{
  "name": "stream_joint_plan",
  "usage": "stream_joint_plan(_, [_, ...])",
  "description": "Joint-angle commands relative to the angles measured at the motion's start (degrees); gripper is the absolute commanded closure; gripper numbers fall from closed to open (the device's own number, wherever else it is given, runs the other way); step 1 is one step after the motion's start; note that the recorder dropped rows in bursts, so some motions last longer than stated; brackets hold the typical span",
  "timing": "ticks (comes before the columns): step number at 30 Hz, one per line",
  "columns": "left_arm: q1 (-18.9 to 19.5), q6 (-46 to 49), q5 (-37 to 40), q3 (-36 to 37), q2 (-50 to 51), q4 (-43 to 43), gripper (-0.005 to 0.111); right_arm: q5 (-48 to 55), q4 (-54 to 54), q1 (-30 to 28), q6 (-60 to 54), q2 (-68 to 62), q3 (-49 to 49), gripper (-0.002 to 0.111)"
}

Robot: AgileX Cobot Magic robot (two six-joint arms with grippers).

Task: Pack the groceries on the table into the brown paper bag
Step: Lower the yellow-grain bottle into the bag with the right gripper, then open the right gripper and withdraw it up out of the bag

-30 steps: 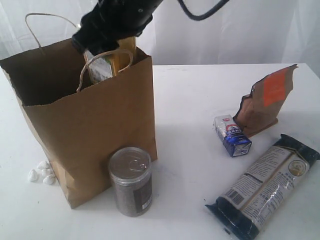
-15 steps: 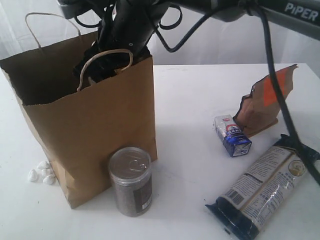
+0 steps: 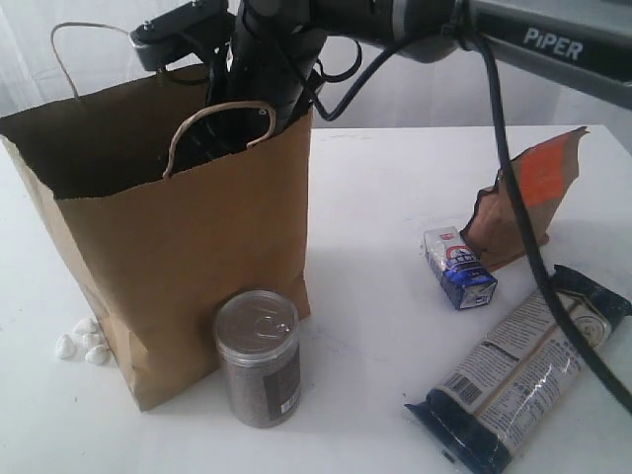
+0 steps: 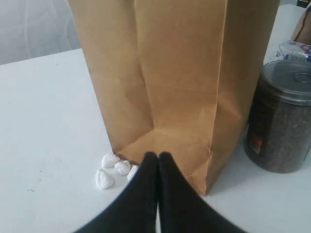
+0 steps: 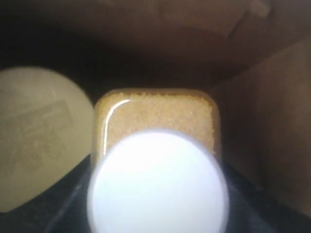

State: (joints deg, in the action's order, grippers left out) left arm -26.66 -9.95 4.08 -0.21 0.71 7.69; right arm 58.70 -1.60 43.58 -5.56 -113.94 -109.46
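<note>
The brown paper bag (image 3: 188, 257) stands upright on the white table (image 3: 395, 188). My right arm (image 3: 267, 59) reaches down into its mouth, so the gripper itself is hidden in the exterior view. In the right wrist view my right gripper (image 5: 158, 194) is shut on the white-capped yellow-grain bottle (image 5: 158, 114) inside the bag, beside the jar's olive lid (image 5: 39, 136). The silver pull-tab can (image 3: 258, 357) stands in front of the bag. My left gripper (image 4: 158, 158) is shut and empty, held back from the bag.
The small blue-white carton (image 3: 459, 268), the brown orange-labelled pouch (image 3: 523, 197) and the long dark-blue packet (image 3: 523, 365) lie on the table to the right. Several white pebbles (image 3: 84, 341) sit at the bag's left foot. The can (image 4: 282, 124) stands close to the bag's corner.
My right arm has gone down into the bag with the bottle. The bottle showed above the rim a second ago and is below it now. The left arm has not moved.
</note>
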Motion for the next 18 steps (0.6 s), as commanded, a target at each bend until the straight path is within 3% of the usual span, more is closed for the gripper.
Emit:
stream_joint_plan(1, [-0.3,-0.5,0.1,0.2,-0.3,0.1,0.107,1.4,0.8,-0.2,0.4,0.0,-0.7,0.092])
stream_joint_plan(3, [-0.3,-0.5,0.1,0.2,-0.3,0.1,0.107,0.5,0.8,-0.2,0.4,0.1,-0.7,0.077])
stream_joint_plan(4, [-0.3,-0.5,0.1,0.2,-0.3,0.1,0.107,-0.2,1.0,-0.2,0.4,0.2,-0.7,0.060])
stream_joint_plan(6, [-0.3,-0.5,0.1,0.2,-0.3,0.1,0.107,-1.1,1.0,-0.2,0.4,0.4,-0.7,0.047])
stream_joint_plan(16, [-0.3,-0.4,0.1,0.2,-0.3,0.1,0.107,-7.1,2.0,-0.2,0.4,3.6,-0.7,0.046])
stream_joint_plan(18, [-0.3,-0.4,0.1,0.2,-0.3,0.1,0.107,-14.5,2.0,-0.2,0.4,7.5,-0.7,0.046])
